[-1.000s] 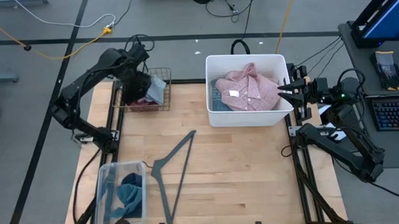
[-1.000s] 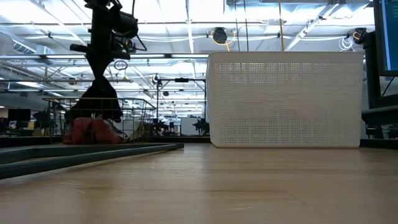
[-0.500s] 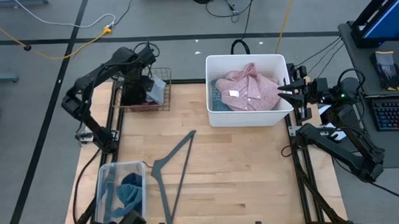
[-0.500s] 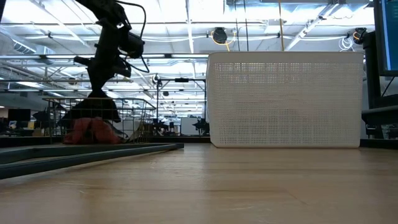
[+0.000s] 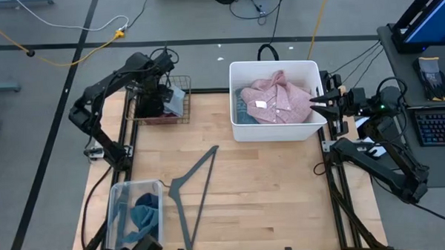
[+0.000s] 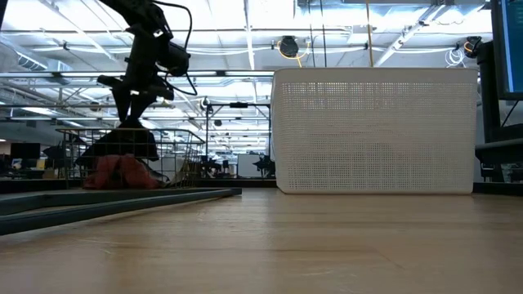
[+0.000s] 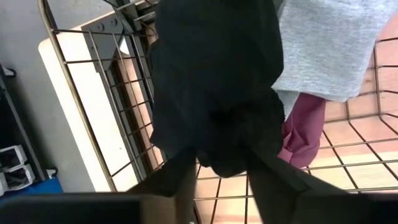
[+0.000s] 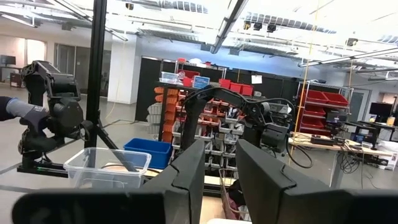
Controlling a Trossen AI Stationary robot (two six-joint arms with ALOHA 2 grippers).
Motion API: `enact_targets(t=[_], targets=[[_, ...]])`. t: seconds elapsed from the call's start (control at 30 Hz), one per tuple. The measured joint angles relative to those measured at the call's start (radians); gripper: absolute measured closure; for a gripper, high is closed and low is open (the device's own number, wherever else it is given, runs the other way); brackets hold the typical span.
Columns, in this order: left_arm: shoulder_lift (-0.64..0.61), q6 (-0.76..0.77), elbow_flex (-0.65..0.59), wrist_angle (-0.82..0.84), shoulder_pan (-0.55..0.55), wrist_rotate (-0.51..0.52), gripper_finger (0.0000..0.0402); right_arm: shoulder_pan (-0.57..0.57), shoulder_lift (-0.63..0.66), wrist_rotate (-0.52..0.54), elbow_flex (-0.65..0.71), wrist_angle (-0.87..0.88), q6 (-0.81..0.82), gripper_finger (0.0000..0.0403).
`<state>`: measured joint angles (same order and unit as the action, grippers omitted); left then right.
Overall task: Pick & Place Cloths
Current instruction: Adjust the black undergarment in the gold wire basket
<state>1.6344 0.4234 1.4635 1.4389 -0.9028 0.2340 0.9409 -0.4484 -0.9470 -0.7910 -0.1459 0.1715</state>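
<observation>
My left gripper (image 5: 153,89) hangs over the wire basket (image 5: 178,83) at the table's far left and is opening over a black cloth (image 7: 217,93). In the basket with it lie a pale grey-blue cloth (image 7: 323,50) and a maroon piece (image 7: 305,130). The pink checked shirt (image 5: 281,101) lies on top in the white bin (image 5: 278,132). Teal and navy pieces (image 5: 142,217) sit in a clear box (image 5: 115,199) at the near left. My right gripper (image 5: 314,103) waits, open, just right of the bin. My left gripper is opening its two fingers over the black cloth (image 7: 214,158), coming from above and pointing down. The cloth lies below the fingers, and its lower bulk (image 6: 122,145) rests in the basket.
A grey clothes hanger (image 5: 195,189) lies flat on the wood between the clear box and the bin. The white bin's tall perforated wall (image 6: 376,131) stands at the far right. Bare wood shows in the table's middle and near right.
My left gripper has lowered toward the basket and is opening over the black cloth. The cloth's top has come lower while its lower part stays in the basket. For the last half second the arm has held still.
</observation>
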Motion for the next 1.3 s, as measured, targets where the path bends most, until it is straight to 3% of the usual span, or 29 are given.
enact_targets(t=[0.2, 0.4, 0.7, 0.9, 1.07, 1.3], targets=[[0.000, -0.006, 0.000, 0.009, 0.000, -0.028, 0.0193, 0.000, 0.000, 0.000, 0.000, 0.000, 0.000, 0.0319], [-0.003, -0.029, 0.000, 0.043, 0.000, -0.124, 0.0157, 0.000, 0.000, 0.001, 0.000, 0.000, 0.000, 0.0319], [-0.083, 0.050, 0.087, 0.010, 0.015, -0.099, 0.0151, 0.000, 0.000, 0.006, 0.000, -0.008, 0.000, 0.0319], [-0.101, 0.029, 0.145, -0.190, 0.060, -0.116, 0.0151, 0.000, 0.000, 0.006, 0.000, -0.008, 0.000, 0.0319], [-0.082, 0.036, 0.145, -0.353, 0.089, -0.209, 0.0151, 0.000, 0.000, 0.006, 0.000, -0.007, 0.000, 0.0319], [-0.011, 0.092, 0.145, -0.321, 0.113, -0.109, 0.0151, 0.000, 0.000, 0.006, 0.000, -0.007, 0.000, 0.0319]])
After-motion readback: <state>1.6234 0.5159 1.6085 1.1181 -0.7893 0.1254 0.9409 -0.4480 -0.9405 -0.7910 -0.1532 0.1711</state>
